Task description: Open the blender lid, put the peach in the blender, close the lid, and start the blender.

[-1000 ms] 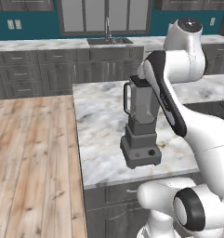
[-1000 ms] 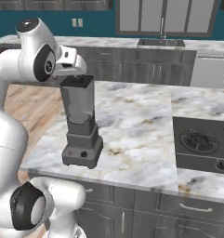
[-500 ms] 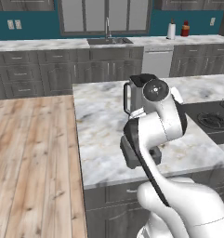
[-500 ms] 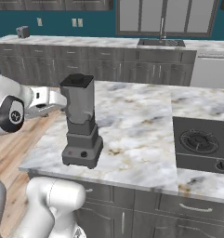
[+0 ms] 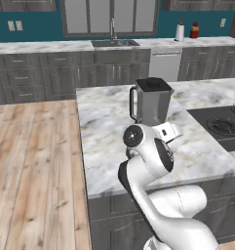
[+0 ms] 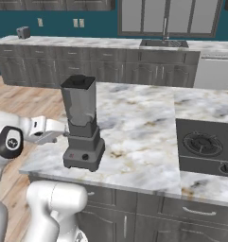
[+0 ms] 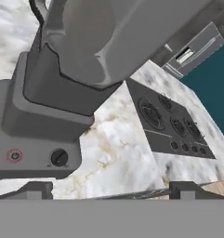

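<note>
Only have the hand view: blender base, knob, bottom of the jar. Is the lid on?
Observer: Yes. The lid sits flat on the jar's rim, closed.
Operator: How high is the hand against the jar?
Observer: Low. The hand is level with the base of the blender, well below the lid.
Operator: Which side is the jar handle?
Observer: The handle is on the side away from the cooktop.
</note>
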